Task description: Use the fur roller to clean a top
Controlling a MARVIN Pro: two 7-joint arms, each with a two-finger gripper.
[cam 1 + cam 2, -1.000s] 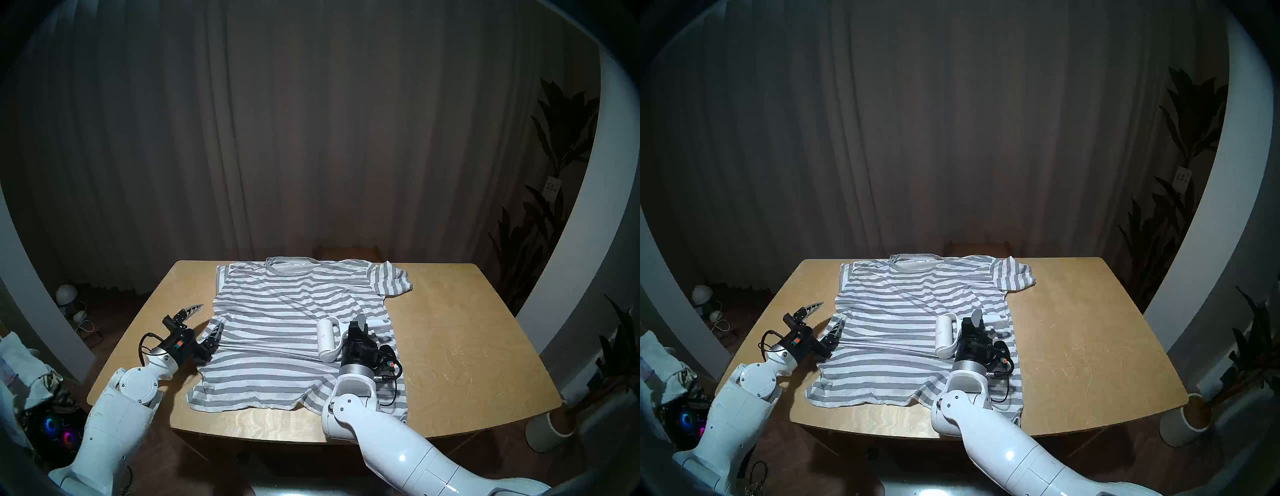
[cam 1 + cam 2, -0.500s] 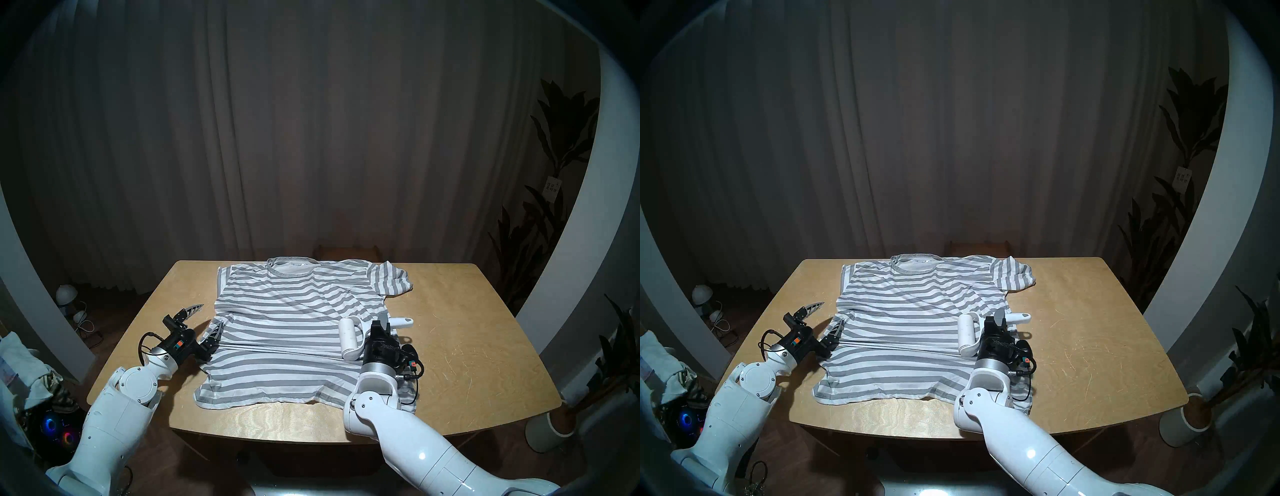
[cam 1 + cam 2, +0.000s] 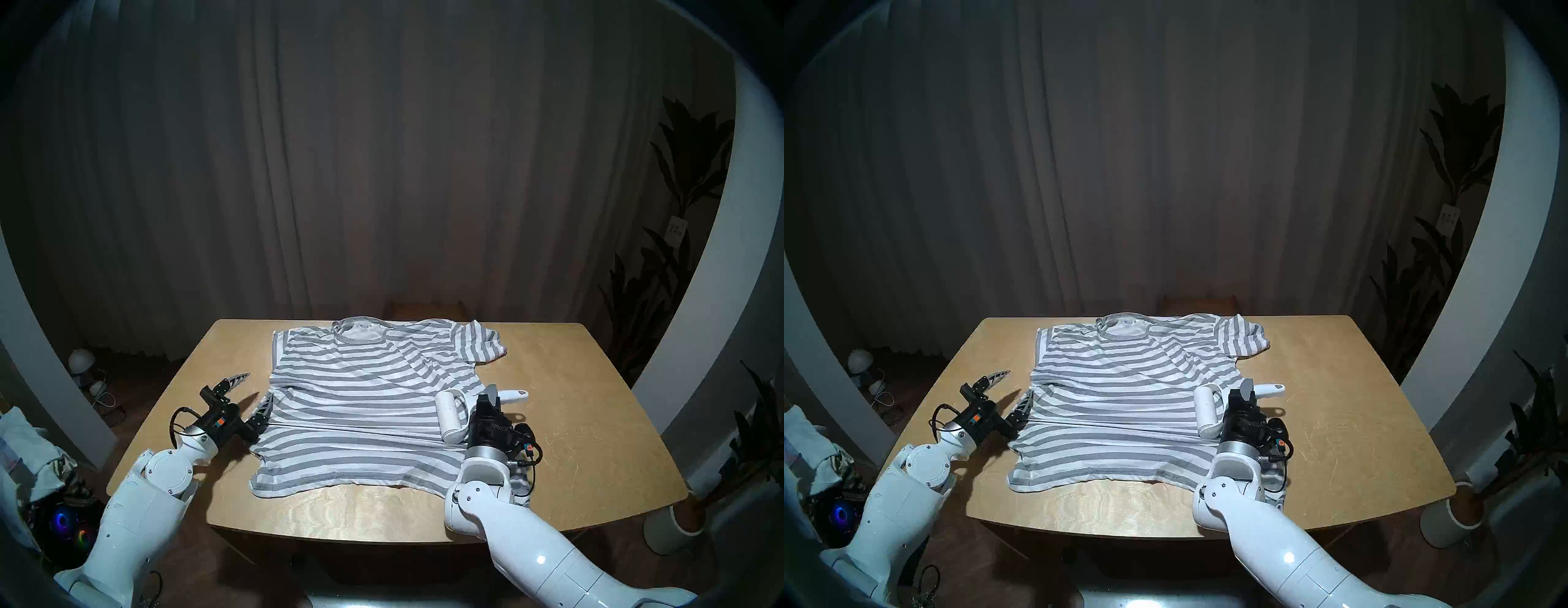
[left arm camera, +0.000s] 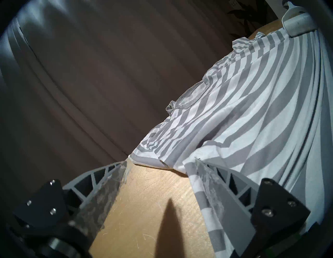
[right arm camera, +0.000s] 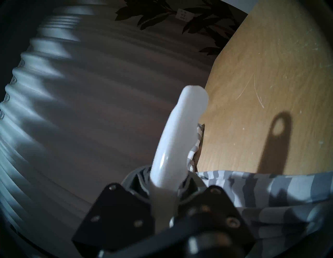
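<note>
Two tools work the striped top point(image 3: 365, 407) on the desk point(image 3: 594, 424): right tool point(image 3: 491, 392) clamped on the fur roller point(image 3: 450, 414), left tool point(image 3: 250, 392) spread wide, one finger on the hem; dragging may bunch the fabric.

A wooden table point(image 3: 572, 407) spreads beneath and to the right of the right pincer; dark curtains point(image 3: 382, 170) hang far beyond it. A potted plant point(image 3: 679, 516) stands further right; a small white lamp point(image 3: 82, 360) sits on the floor left of the left pincer.

The plant tag point(image 3: 676, 229) and the top's point(image 3: 373, 382) collar label carry print too small to read
</note>
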